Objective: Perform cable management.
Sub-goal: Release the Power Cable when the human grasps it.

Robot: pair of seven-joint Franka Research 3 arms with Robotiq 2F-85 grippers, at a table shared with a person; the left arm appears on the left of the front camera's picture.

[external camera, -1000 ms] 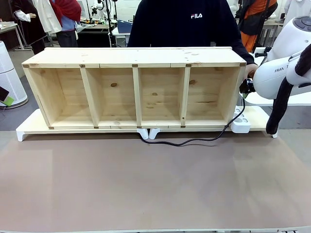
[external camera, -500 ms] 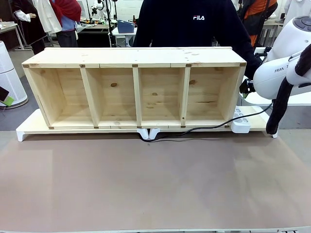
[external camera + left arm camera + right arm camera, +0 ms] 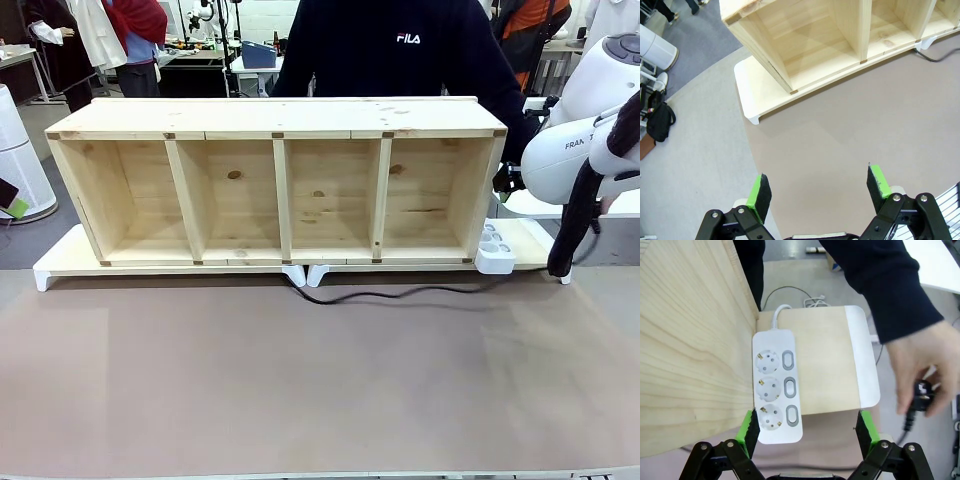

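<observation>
Cable [image 3: 400,293] lies on brown table [image 3: 300,380] fronting wooden shelf [image 3: 280,180].

Left gripper [image 3: 820,192] jaws spread wide, right gripper [image 3: 807,432] jaws likewise apart, person's hand [image 3: 920,375] curled, fingers pinched.

I see a thin black power cord [image 3: 400,294] on my brown matte surface [image 3: 320,380], pale knotty pine shelf [image 3: 280,185], white three-socket strip [image 3: 776,385] with grey switches.

A four-bay wooden shelf [image 3: 275,185] stands along the worktop's [image 3: 300,390] far edge; a white socket block [image 3: 494,250] lies beside its right end.
</observation>
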